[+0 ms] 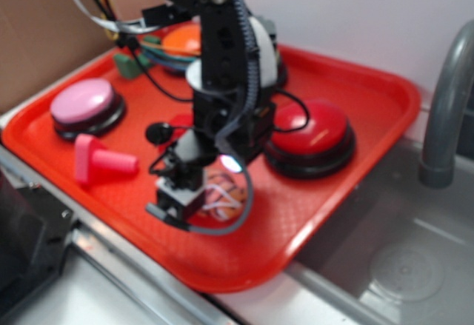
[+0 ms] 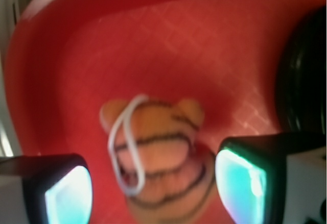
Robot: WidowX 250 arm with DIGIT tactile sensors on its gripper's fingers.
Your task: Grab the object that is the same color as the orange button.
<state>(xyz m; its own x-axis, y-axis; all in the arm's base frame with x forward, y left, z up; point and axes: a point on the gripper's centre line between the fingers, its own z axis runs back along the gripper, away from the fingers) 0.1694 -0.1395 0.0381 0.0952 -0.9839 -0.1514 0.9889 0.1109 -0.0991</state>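
The small orange plush tiger (image 2: pixel 163 157) with black stripes and a white string loop lies on the red tray (image 2: pixel 168 45). In the wrist view it sits between my two fingers. My gripper (image 2: pixel 153 188) is open and low over the tray, with the left pad (image 2: pixel 69 196) apart from the tiger and the right pad (image 2: pixel 240 183) close to its side. In the exterior view the gripper (image 1: pixel 181 192) points down and the tiger (image 1: pixel 224 194) shows just to its right. The orange button (image 1: pixel 182 41) sits at the tray's far side, partly hidden behind the arm.
A large red-topped button (image 1: pixel 311 136) stands right of the arm, and its black base (image 2: pixel 301 81) shows in the wrist view. A pale pink-topped button (image 1: pixel 85 104) and a pink screw-shaped toy (image 1: pixel 100 162) lie to the left. A green object (image 1: pixel 133 64) is at the back. A sink and grey faucet (image 1: pixel 446 103) are on the right.
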